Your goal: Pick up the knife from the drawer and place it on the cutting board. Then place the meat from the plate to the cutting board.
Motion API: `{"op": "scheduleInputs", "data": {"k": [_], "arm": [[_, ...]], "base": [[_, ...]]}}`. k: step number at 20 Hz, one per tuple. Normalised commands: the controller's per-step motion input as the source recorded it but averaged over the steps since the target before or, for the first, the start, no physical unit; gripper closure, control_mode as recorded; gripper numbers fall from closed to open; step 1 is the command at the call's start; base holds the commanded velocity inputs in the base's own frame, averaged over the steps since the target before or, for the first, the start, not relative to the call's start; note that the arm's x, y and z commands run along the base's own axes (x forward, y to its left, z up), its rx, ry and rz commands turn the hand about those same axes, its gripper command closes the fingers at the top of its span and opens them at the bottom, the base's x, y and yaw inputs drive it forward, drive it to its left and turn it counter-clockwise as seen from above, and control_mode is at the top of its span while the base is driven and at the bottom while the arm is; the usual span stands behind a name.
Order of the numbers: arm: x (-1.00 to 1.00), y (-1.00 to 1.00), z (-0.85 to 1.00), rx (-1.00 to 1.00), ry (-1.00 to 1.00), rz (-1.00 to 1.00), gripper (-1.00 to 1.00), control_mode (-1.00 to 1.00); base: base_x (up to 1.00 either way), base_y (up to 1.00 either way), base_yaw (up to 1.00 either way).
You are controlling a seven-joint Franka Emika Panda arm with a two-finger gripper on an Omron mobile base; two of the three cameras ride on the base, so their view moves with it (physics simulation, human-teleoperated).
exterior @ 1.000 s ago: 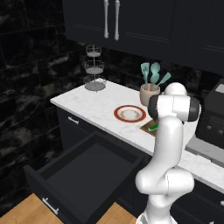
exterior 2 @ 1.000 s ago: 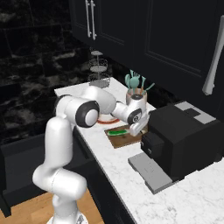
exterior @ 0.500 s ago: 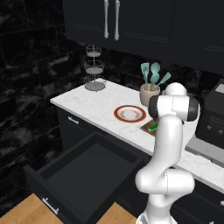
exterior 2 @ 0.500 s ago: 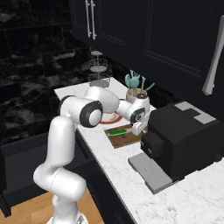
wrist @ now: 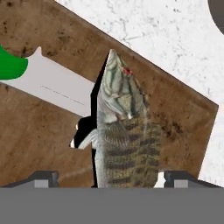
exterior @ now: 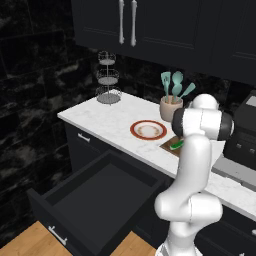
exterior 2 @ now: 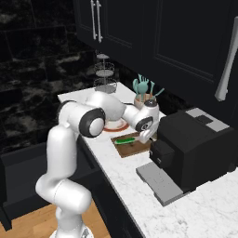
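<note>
Kitchen, simulated: black cabinets, black marbled wall, white marble counter (exterior: 107, 117) and a strip of wooden floor are recorded.

Drawer (exterior: 95, 200): black, with a silver bar handle on its front; it is pulled out below the counter at the near left, and nothing can be made out inside it.

Plate (exterior: 148, 130): round, red-orange rim, pale centre; it is set on the counter just left of the cutting board.

Cutting board (wrist: 52, 140): brown wood, laid flat on the counter beside the plate and to the left of a black appliance (exterior 2: 193, 148).

Knife (wrist: 48, 83): green handle, pale grey blade; it is laid flat on the board, and its blade tip is covered by the meat.

Meat (wrist: 122, 131): an elongated fish-shaped piece, brown-grey with paler streaks; it is laid on the board across the knife's blade.

Gripper (wrist: 105, 179): it is held just above the board, with the two dark fingertips spread wide on either side of the meat; the jaws are parted and nothing is grasped.

Further items: a tiered wire stand (exterior: 108, 79) at the far left of the counter and a pot of teal utensils (exterior: 171, 102) behind the plate.
</note>
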Motion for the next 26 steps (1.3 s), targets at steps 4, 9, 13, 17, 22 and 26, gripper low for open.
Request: {"op": "scheduleInputs", "data": {"k": [4,9,13,17,22,26], "arm": [[-0.51,0.11,0.29,0.0,-0.27,0.0,-1.0,-1.0],[-0.44,0.59,0.41,0.0,-0.19,0.0,-1.0,-1.0],[-0.24,1.0,0.34,-0.03,-0.08,-0.02,-1.0,-1.0],[-0.14,1.0,0.32,-0.06,-0.03,-0.04,-1.0,-1.0],[-0.34,0.98,0.67,-0.05,-0.01,-0.04,-1.0,-1.0],[-0.61,0.69,1.0,-0.01,0.0,0.0,-1.0,-1.0]], "base": [[0.0,0.0,0.0],[0.0,0.0,0.0],[0.0,0.0,0.0],[0.0,0.0,0.0],[0.0,0.0,0.0],[0.0,0.0,0.0]]}}
